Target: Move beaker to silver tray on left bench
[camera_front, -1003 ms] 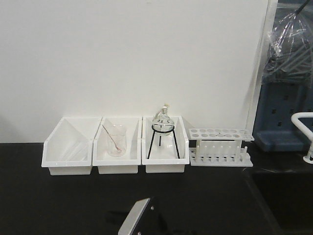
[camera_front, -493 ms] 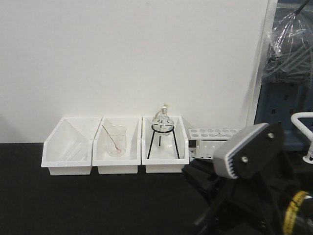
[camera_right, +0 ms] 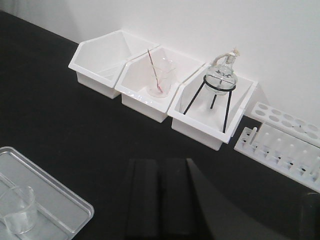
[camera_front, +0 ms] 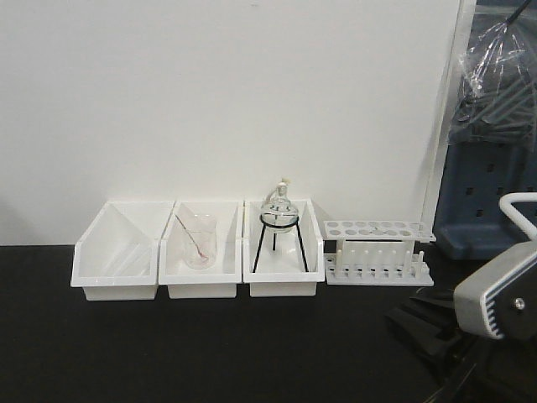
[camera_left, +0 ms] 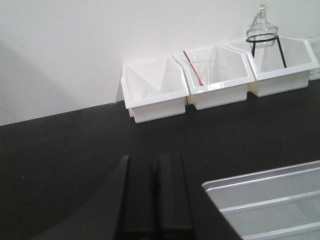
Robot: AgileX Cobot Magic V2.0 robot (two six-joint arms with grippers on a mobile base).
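Observation:
The small clear beaker stands upright in the silver tray at the lower left of the right wrist view. My right gripper is shut and empty above the black bench, to the right of the tray and apart from it. My left gripper is shut and empty over the black bench. The tray lies just to its right in the left wrist view, where the beaker is out of view. In the front view only part of my right arm shows, at the lower right.
Three white bins line the back wall. The middle one holds a larger beaker with a rod. The right one holds a round flask on a black stand. A white test tube rack stands to their right.
In the front view my right arm has swung from the bottom centre up across the right side, then down to the lower right corner. The bins and rack have not moved.

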